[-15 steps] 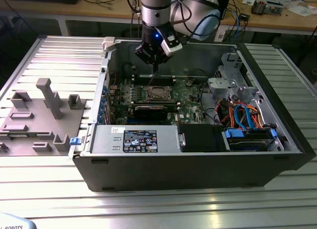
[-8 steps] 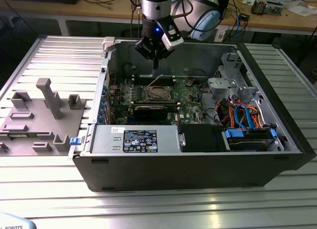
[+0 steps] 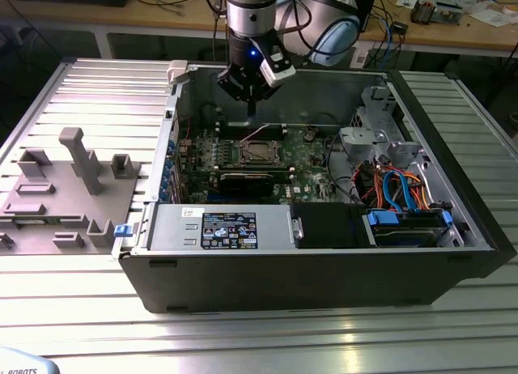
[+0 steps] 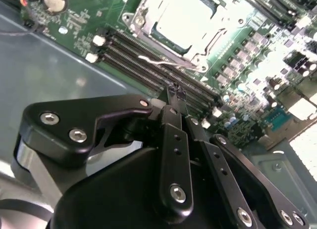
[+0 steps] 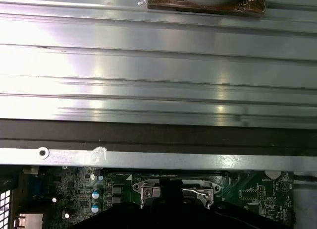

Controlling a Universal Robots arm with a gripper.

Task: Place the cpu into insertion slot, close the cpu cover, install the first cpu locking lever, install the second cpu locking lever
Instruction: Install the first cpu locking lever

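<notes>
The robot's pincer [image 4: 174,92], its fingers pressed together on nothing, hangs just above the insertion slot [image 4: 181,26], where the cpu [image 4: 183,18] sits under the cpu cover [image 4: 148,33] (apparently lowered), seemingly poised over the levers.

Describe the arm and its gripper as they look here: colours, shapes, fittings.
The arm is silver-grey tube with a pale blue joint cap. The gripper is black with a small blue light; in the second wrist view its matte black linkage bars carry silver screw heads and end in slim fingers.
</notes>
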